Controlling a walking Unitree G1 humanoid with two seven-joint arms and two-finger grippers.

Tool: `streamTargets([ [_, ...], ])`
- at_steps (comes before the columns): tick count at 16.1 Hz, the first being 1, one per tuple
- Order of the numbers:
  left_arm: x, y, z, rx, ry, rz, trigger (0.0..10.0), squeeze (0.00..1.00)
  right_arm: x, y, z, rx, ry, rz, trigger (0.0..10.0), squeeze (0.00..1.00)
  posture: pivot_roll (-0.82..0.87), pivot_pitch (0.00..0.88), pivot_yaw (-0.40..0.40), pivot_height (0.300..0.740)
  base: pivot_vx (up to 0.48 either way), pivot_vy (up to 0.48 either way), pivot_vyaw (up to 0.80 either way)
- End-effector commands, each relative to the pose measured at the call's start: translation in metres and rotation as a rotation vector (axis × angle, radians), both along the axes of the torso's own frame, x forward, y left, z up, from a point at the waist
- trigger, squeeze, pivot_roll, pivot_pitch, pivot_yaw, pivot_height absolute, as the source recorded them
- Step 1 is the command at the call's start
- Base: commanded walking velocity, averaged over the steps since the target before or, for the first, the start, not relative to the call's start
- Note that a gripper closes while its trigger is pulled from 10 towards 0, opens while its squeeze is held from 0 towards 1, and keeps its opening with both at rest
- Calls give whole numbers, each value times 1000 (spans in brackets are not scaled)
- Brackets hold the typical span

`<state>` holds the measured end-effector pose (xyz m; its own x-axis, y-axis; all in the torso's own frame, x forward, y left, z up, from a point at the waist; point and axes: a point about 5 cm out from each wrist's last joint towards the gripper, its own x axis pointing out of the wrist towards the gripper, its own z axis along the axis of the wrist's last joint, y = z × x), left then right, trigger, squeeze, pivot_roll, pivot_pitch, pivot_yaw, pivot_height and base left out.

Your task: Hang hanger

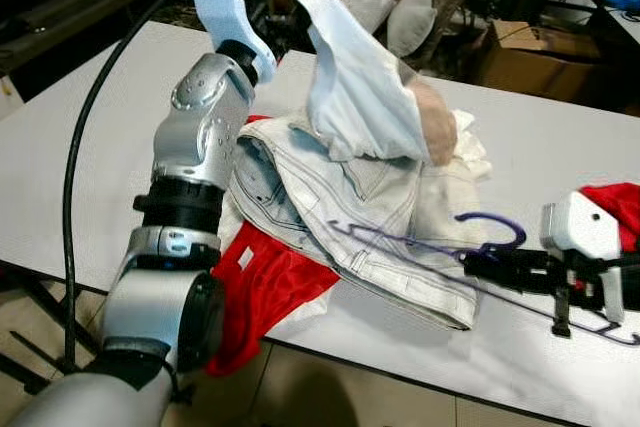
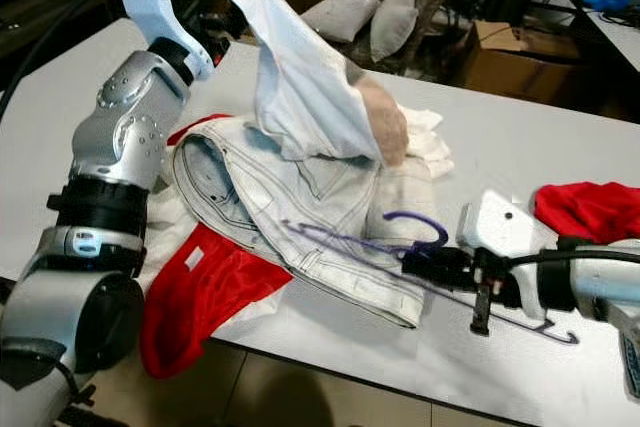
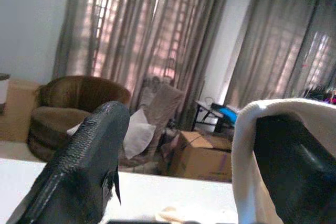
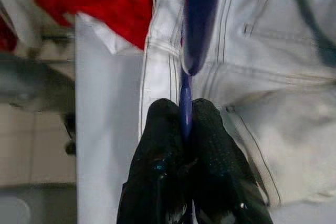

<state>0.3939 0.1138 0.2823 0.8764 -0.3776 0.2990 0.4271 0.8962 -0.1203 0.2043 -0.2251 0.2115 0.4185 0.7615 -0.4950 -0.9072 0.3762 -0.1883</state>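
Right gripper [image 4: 185, 129]: both black fingers pinched tight on the purple hanger [image 1: 440, 247], low over the table's near edge, toward the right end.
Hanger: held above the pale jeans [image 1: 340, 207], hook curled up just beside the gripper, one arm running out over the table behind the wrist.
Left gripper [image 3: 178, 171]: raised high above the far side of the pile, fingers spread apart, a white garment [image 1: 355, 87] draped over one finger and hanging down onto the jeans.
Pile: jeans mid-table [image 1: 80, 147], red cloth [image 1: 270, 287] spilling over the near edge.
Right edge: another red cloth [image 2: 590, 209].
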Motion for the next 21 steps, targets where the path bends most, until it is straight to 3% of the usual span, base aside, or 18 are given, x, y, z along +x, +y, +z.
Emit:
streamTargets([
  [1,4,-1,-18,145,61,17,10000,1000,-1,1,23,84,-59,20,10000,0,-70,0,-28,740,0,0,0],
  [2,5,0,-23,186,74,25,10000,1000,-2,0,26,98,-63,18,10000,0,-70,0,-28,740,0,0,0],
  [4,5,8,-68,380,201,22,10000,1000,-3,-11,57,197,-156,-4,10000,0,-81,0,-14,740,0,0,0],
  [5,3,8,-81,427,231,-10,10000,1000,-6,-17,67,239,-172,1,10000,0,-85,0,-11,740,0,0,0],
  [8,-7,9,-98,459,251,-87,10000,1000,-1,-29,72,240,-210,-96,10000,0,-88,0,-11,740,0,0,0],
  [10,-29,3,-89,507,194,-299,10000,1000,18,-35,71,289,-267,-278,10000,0,-82,0,-17,740,0,0,0],
  [12,-52,1,-87,650,154,-507,10000,1000,33,-39,66,304,-284,-405,10000,0,-77,0,-20,740,0,0,0],
  [13,-71,14,-79,776,114,-625,10000,1000,40,-35,56,334,-268,-442,10000,0,-66,0,-24,740,0,0,0],
  [14,-75,21,-72,798,100,-633,10000,1000,40,-33,53,334,-262,-443,10000,0,-55,0,-27,740,0,0,0],
  [17,-92,40,-34,697,26,-673,10000,1000,47,-33,42,335,-252,-541,10000,0,-42,0,-30,740,0,0,0],
  [18,-97,46,-24,648,16,-687,10000,157,49,-33,37,328,-252,-580,10000,0,-38,0,-31,740,0,0,0],
  [19,-97,54,-13,585,3,-637,10000,0,52,-33,31,335,-253,-637,10000,0,-33,0,-35,740,0,0,0],
  [21,-84,63,1,424,-2,-490,10000,0,57,-35,24,335,-258,-759,10000,0,-30,0,-39,740,0,0,0],
])
